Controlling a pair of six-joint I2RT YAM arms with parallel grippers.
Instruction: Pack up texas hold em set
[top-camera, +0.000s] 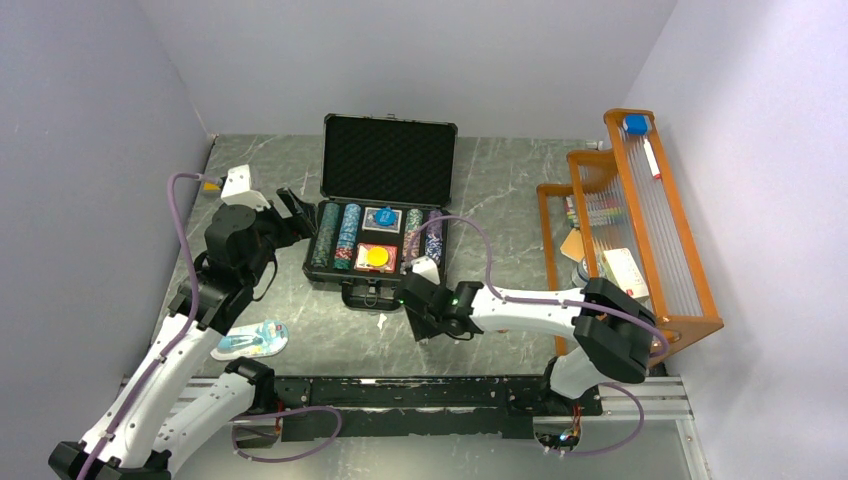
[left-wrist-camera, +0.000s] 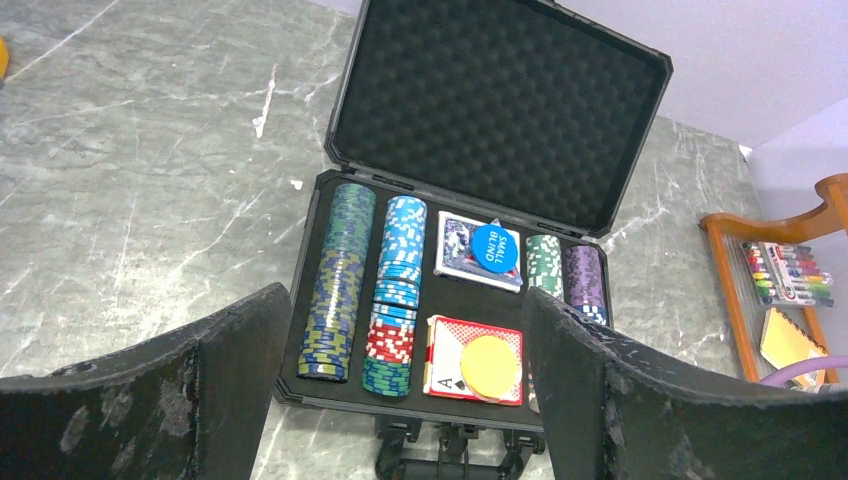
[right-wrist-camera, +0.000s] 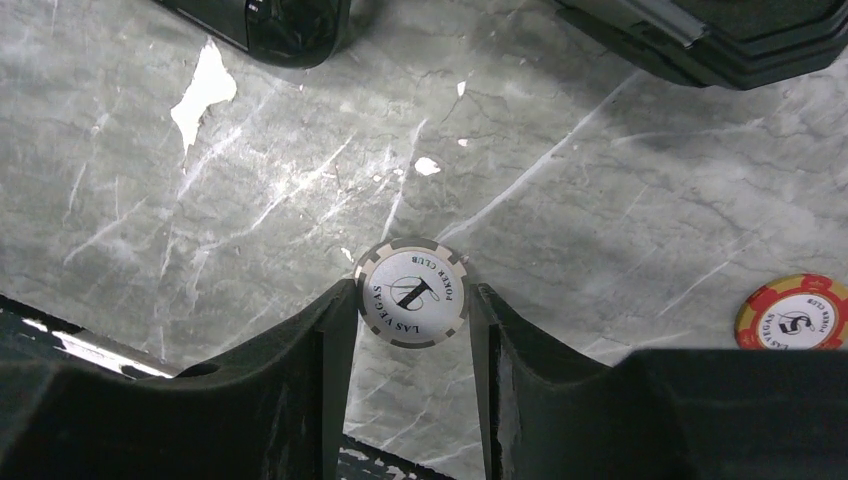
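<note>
Nearest, our right fingers (right-wrist-camera: 300, 390) stand part open around one white chip (right-wrist-camera: 412, 293) on the desk (right-wrist-camera: 200, 200). One red chip (right-wrist-camera: 795, 312), lower right, is partly hidden. Left fingers (left-wrist-camera: 180, 400) gape, released. Farther, mid-frame, one open case (top-camera: 388, 160) holds four chip rows (left-wrist-camera: 340, 280), two decks (left-wrist-camera: 455, 245) and two discs (left-wrist-camera: 495, 248).

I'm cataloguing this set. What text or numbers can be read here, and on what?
"SMALL BLIND": blue disc.
"LAS VEGAS POKER CLUB", "1": white chip.
"VEGAS", "5": red-yellow chip; rest cut off.
"A": red card deck.
Labels on markers: too small.
</note>
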